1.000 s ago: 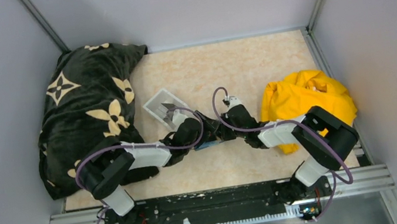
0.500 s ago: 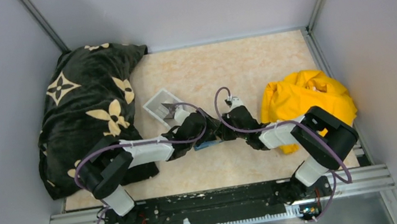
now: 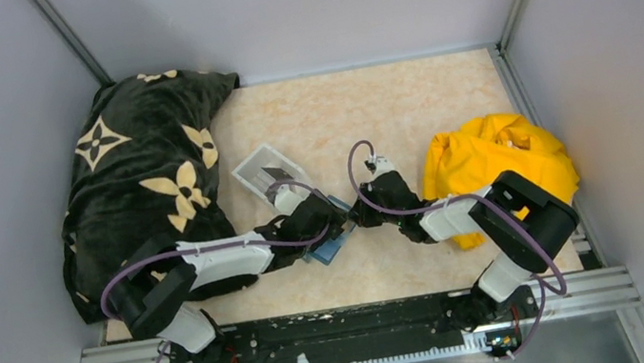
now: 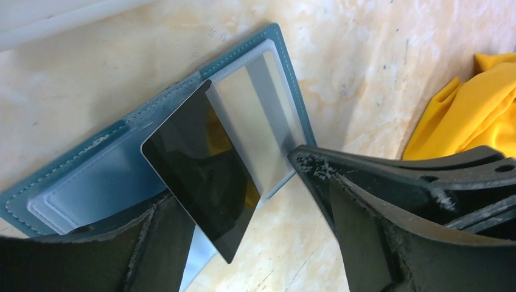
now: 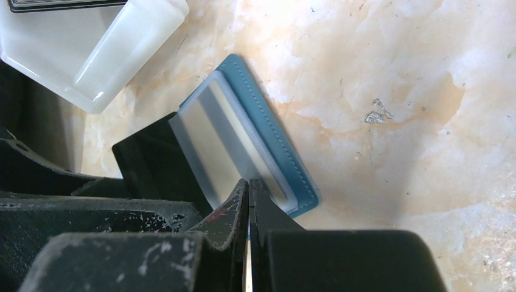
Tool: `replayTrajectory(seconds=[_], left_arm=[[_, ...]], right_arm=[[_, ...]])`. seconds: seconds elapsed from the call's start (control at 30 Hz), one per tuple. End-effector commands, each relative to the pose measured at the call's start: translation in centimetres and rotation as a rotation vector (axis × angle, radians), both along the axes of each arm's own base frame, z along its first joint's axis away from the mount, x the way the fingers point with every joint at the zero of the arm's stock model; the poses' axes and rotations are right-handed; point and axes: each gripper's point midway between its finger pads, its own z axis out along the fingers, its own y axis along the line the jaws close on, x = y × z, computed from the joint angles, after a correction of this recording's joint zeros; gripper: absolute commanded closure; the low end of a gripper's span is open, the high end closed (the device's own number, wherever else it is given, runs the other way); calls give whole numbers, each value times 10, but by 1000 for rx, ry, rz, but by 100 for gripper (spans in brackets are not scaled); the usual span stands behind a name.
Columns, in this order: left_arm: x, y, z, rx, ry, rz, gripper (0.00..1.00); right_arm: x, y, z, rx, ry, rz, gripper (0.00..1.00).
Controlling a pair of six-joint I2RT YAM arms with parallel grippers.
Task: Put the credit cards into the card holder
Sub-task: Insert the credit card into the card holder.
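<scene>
Dark card (image 4: 201, 176) tilted over open teal wallet (image 4: 286, 79).
Left gripper (image 4: 231, 182) spread wide astride the card; right gripper (image 5: 248, 188) closed, tip on wallet's right clear sleeve.

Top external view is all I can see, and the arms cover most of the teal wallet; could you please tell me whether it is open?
Observer: Yes; the left wrist view shows the card holder lying open, inside up.
Operator: Thank you. Is anything over it?
Observer: A dark credit card leans tilted over it, between the left hand's spread fingers.
Operator: And the right hand?
Observer: Shut, its tips at the holder's clear pocket.
</scene>
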Motion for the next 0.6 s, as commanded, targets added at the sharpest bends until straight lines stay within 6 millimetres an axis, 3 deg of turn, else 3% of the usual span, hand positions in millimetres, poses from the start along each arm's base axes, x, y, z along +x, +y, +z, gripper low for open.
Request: replayTrajectory(seconds=[0.0,0.2,0.4,0.57], left_arm=[[-68,105,-84,431,267,5,16],[-71,113,-85,443,268,47,23],[-73,124,-85,425,252,97,54],[-75,128,-89,440,265,121,62]], right_arm=[[-5,-15,-24,-68,56,-21,100],[-6,-10,-27,-67,71,6,100],[-7,-8,-27,-70,75,24,100],[-7,-7,-27,-70,74,35,100]])
